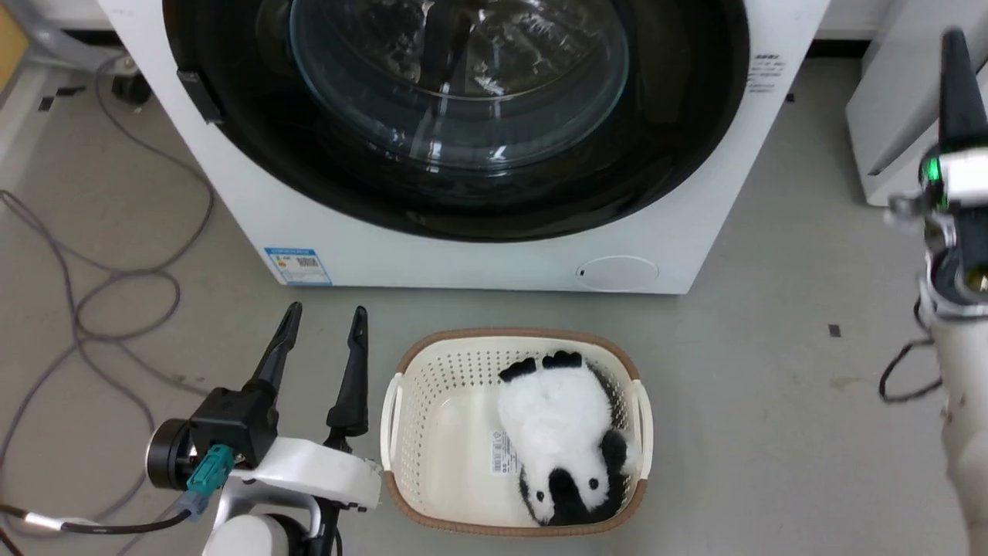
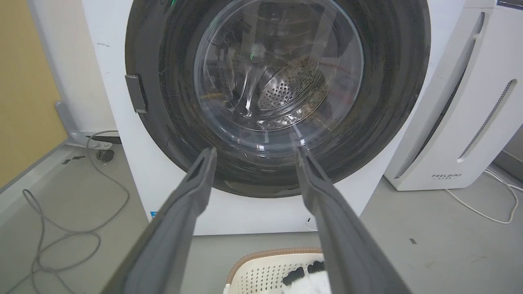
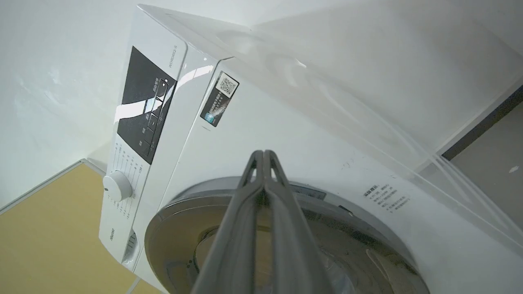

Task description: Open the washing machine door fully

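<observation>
The white washing machine (image 1: pixel 478 262) stands straight ahead, and its glossy black washing machine door (image 1: pixel 679 116) with the clear glass bowl lies flat against the front. A dark latch handle (image 1: pixel 199 94) sits on the door's left edge. My left gripper (image 1: pixel 326 311) is low on the left, short of the machine's base, fingers apart and empty. In the left wrist view it (image 2: pixel 255 150) points at the lower part of the door (image 2: pixel 380 102). My right gripper (image 1: pixel 955 46) is raised at the far right, shut and empty. Its closed tips (image 3: pixel 263 152) point over the door's top rim (image 3: pixel 175 228).
A cream laundry basket (image 1: pixel 401 432) with a plush panda (image 1: pixel 559 425) sits on the floor just in front of the machine, right of my left gripper. Grey cables (image 1: pixel 100 293) loop across the floor on the left. A white FEELBIRD appliance (image 2: pixel 470 122) stands to the machine's right.
</observation>
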Motion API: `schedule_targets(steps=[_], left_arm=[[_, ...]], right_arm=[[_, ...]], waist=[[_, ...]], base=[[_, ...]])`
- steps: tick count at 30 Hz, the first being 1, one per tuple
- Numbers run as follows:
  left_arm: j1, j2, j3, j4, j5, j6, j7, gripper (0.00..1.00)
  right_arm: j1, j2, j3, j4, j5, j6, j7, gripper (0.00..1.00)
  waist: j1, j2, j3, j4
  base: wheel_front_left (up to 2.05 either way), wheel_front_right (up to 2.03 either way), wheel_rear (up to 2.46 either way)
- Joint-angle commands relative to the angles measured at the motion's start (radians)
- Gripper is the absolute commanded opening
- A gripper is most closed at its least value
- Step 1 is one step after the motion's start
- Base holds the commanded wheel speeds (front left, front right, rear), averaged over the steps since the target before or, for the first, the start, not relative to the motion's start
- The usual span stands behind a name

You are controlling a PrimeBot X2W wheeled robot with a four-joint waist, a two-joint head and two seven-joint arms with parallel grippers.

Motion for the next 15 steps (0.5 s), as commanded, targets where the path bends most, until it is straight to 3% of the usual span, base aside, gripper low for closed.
schedule_targets(steps=[1,8,15], left_arm=[[-0.018,0.001,-0.004,-0.003,-0.009,-0.003,-0.010,1.00],[-0.037,0.001,-0.013,-0.014,-0.018,-0.012,-0.025,1.00],[-0.056,0.001,-0.016,-0.024,-0.028,-0.020,-0.040,1.00]], right_arm=[[-0.035,-0.010,0.008,0.016,0.032,0.001,0.005,0.00],[-0.248,-0.083,0.176,0.210,0.111,0.001,0.094,0.00],[-0.469,-0.102,0.349,0.386,0.140,0.001,0.252,0.00]], waist=[[-0.0001,0.0000,0.006,0.006],[-0.0001,0.0000,0.042,0.022],[-0.0001,0.0000,0.083,0.030]], base=[[0.00,0.00,0.00],[0.00,0.00,0.00],[0.00,0.00,0.00]])
